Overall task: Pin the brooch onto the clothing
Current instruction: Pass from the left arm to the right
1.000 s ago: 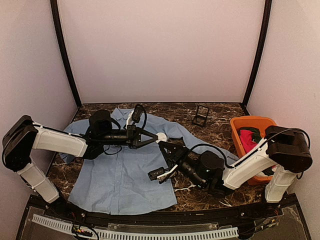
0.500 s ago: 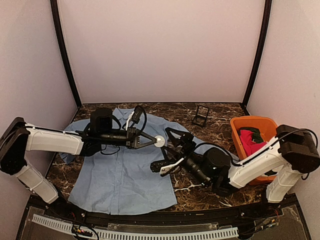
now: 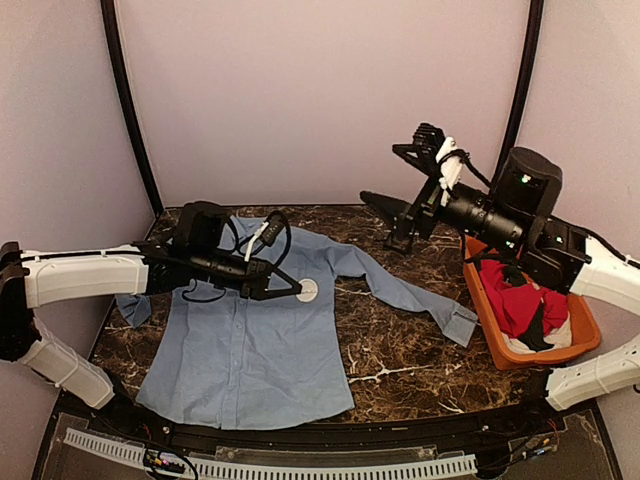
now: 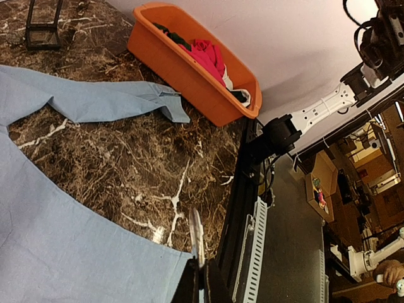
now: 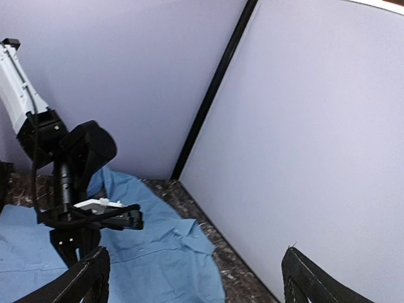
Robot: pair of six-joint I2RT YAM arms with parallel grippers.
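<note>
The clothing, a light blue shirt [image 3: 245,345], lies spread flat on the marble table, one sleeve stretched out to the right [image 3: 420,300]. My left gripper [image 3: 293,290] is well above the shirt's chest, shut on the brooch [image 3: 307,291], a small white disc. The left wrist view shows the brooch [image 4: 196,237] edge-on, pinched at the tips of the left gripper [image 4: 202,273], above the shirt [image 4: 57,240]. My right gripper [image 3: 385,178] hangs high over the back of the table, open and holding nothing. Its fingers [image 5: 87,278] stand far apart, with the shirt [image 5: 151,259] far below.
An orange basket [image 3: 487,322] holding a red garment [image 3: 515,300] stands at the right edge; the left wrist view shows the basket [image 4: 183,69] too. A small black stand [image 3: 403,236] sits at the back, under the raised right arm. Walls close in three sides.
My right gripper opened, let go near the shirt and rose high toward the back right. My left gripper, still holding the brooch, drew slightly left and lower over the shirt.
</note>
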